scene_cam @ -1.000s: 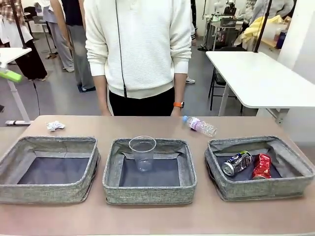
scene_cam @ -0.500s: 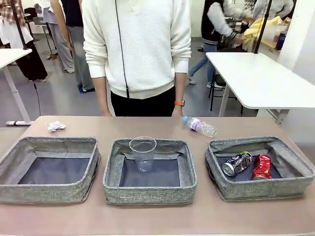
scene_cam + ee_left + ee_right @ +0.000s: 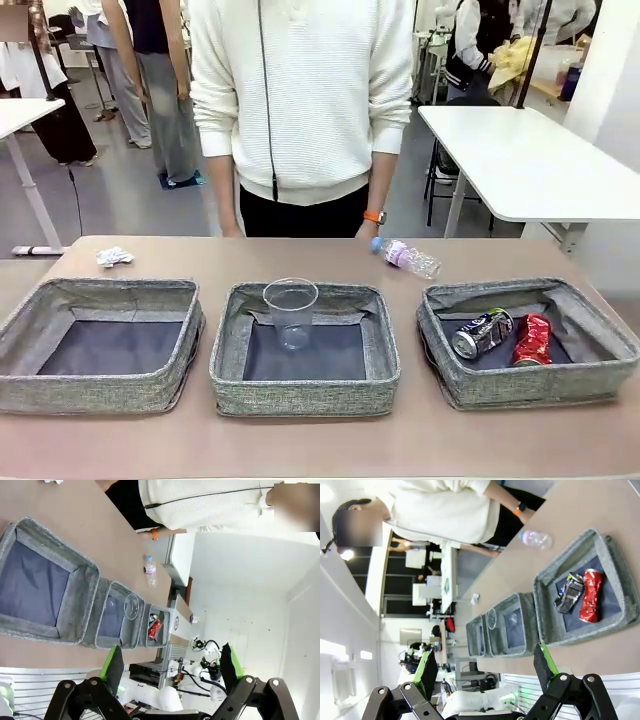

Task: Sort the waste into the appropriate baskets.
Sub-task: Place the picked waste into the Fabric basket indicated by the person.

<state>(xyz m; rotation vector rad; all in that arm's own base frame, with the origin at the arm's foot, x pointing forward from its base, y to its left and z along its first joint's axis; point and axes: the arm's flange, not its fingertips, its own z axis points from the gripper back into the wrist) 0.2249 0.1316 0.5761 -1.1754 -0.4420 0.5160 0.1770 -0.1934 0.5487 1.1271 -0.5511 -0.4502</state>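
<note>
Three grey baskets [image 3: 100, 402] lined the near edge of the counter [image 3: 320, 445] while the left claw [image 3: 172, 660] and right claw [image 3: 486, 655] hung wide open, empty. The clear bottle [image 3: 408, 256] lay near the far edge, right of centre: probably light, slick, apt to roll, best pinched across its labelled middle. A cup [image 3: 291, 312] stood in the middle basket [image 3: 300, 398], two cans [image 3: 481, 332] in the right basket [image 3: 530, 392]; soft crumpled paper [image 3: 113, 257] sat by the far left corner.

Baskets [image 3: 305, 395] span worktop [image 3: 320, 440] edge to edge, gaps narrow. Near-edge strip open. Far edge: bottle [image 3: 408, 257], crumpled paper [image 3: 113, 257], person [image 3: 300, 100] standing close.
</note>
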